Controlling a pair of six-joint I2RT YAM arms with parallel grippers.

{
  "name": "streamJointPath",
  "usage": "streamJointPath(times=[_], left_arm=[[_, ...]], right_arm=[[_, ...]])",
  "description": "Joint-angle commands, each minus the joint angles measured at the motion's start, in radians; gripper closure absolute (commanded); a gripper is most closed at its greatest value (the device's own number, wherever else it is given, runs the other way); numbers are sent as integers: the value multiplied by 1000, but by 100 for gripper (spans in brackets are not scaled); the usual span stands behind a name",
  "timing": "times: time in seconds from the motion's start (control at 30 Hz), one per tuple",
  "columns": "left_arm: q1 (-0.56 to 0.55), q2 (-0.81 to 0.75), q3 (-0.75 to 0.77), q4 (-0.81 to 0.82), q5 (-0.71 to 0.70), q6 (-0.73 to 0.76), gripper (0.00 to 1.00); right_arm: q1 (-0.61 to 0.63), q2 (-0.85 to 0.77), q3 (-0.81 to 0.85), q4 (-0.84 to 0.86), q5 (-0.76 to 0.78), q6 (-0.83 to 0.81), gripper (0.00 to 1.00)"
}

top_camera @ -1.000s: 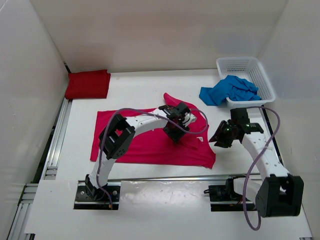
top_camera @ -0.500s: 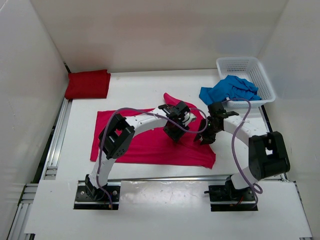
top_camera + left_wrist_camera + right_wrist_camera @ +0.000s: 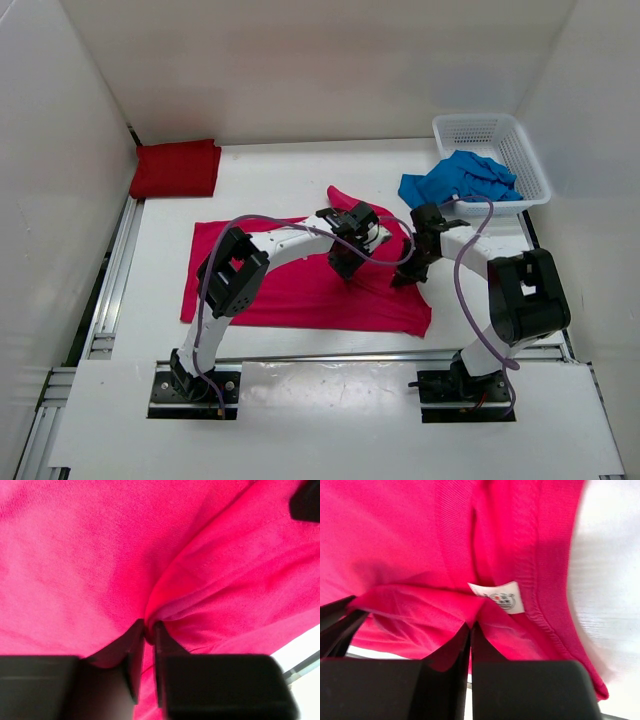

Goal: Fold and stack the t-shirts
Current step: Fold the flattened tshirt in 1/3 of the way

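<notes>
Starting the fold on the pink t-shirt [image 3: 290, 290]
Left gripper [image 3: 149, 627] and right gripper [image 3: 470, 627] both pinch folds in its fabric; next comes an even lift, I'd say.

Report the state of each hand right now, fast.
Left hand: closed, pinching a fold of the pink t-shirt.
Right hand: closed, pinching the same pink t-shirt near its label.

Notes on the left arm [image 3: 285, 240]: it reaches forward and right from its base, elbow raised, wrist tipped down. The left gripper [image 3: 148, 630] has its fingers [image 3: 134, 665] pinched on a fold of the pink t-shirt [image 3: 100, 555]. The right arm [image 3: 470, 250] is folded tight and angled toward centre. The right gripper [image 3: 470, 627] is closed too, nipping the same shirt. The two grippers are near each other, not touching.
</notes>
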Motion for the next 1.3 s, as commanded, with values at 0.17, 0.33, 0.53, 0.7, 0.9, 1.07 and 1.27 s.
streamJointPath(times=[0.17,0.33,0.53,0.7,0.9,1.07,1.27], left_arm=[[16,-2,41,-4,27,2,89],[36,-11,41,-4,27,2,89],[36,-2,41,-14,27,2,85],[36,27,62,-14,-59,2,82],[36,38,62,-14,-93,2,74],[36,56,62,-14,-180,2,49],[45,46,71,-23,-252,2,37]], right_arm=[[4,-9,195,-33,15,0,100],[4,95,305,-90,15,-21,100],[-5,165,334,-119,24,-40,99],[-14,198,344,-128,24,-49,94],[-48,228,353,-128,15,-49,82],[-103,237,344,-87,-71,9,76],[-123,257,344,-6,-200,77,76]])
